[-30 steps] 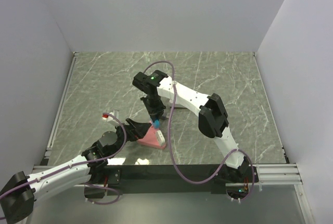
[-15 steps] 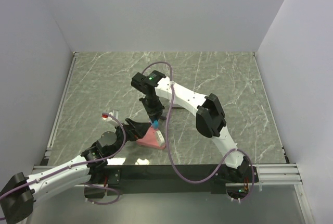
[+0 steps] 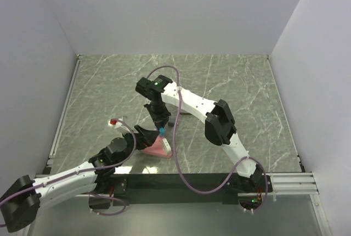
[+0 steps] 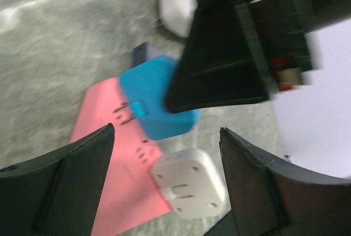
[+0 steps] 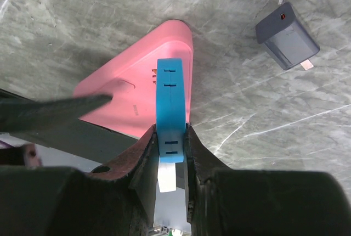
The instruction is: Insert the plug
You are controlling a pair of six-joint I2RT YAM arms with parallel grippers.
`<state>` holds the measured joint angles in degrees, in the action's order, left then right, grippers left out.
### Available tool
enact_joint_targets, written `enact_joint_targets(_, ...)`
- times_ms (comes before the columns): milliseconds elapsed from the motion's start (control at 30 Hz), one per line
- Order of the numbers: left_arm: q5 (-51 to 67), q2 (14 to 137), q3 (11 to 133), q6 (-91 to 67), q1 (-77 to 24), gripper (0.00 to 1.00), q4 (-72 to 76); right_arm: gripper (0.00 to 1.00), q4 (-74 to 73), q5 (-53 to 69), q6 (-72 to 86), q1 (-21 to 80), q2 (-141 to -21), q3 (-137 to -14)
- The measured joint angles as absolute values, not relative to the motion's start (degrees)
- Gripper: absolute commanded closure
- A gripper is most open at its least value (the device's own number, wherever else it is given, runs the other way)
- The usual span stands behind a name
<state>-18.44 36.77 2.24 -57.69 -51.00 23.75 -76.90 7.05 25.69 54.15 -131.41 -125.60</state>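
While blue plug [image 5: 170,110] is pinched tight in right hand [image 5: 171,131] just over pink socket block [image 5: 131,93], lining-up looks underway | left hand [image 4: 164,137] spread open astride block | next: prongs [image 4: 125,113] get matched to slots [image 4: 141,156], pushed down

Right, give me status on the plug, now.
Left gripper open, flanking pink socket block. Right gripper shut on blue plug, prongs exposed, not seated. White adapter on block, clear of plug.
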Motion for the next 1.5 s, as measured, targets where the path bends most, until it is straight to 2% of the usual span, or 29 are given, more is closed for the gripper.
enact_joint_targets(233, -22.52, 43.70, 2.28, -61.56, -52.82, 0.18, 25.02, 1.00, -76.77, 7.09, 25.34, 54.17, -131.41, -125.60)
enact_joint_targets(667, -43.48, 38.39, 2.42, -76.42, -66.61, 0.16, 14.83, 1.00, -76.51, 7.35, 22.87, 54.26, -131.39, -125.21)
enact_joint_targets(900, -48.03, 49.15, 2.68, -82.52, -69.47, 0.15, 10.94, 1.00, -75.64, 7.75, 22.59, 54.24, -130.93, -124.27)
enact_joint_targets(1100, -50.63, 53.23, 3.25, -84.29, -71.50, 0.29, 13.04, 1.00, -74.72, 9.13, 22.31, 54.24, -130.93, -124.18)
enact_joint_targets(1200, -50.33, 52.77, 2.98, -84.18, -72.20, 0.44, 12.32, 1.00, -74.70, 9.37, 21.87, 54.24, -130.93, -124.18)
enact_joint_targets(1500, -49.32, 48.29, 2.35, -82.91, -72.62, 0.62, 12.60, 1.00, -73.78, 8.82, 20.91, 54.15, -129.51, -122.21)
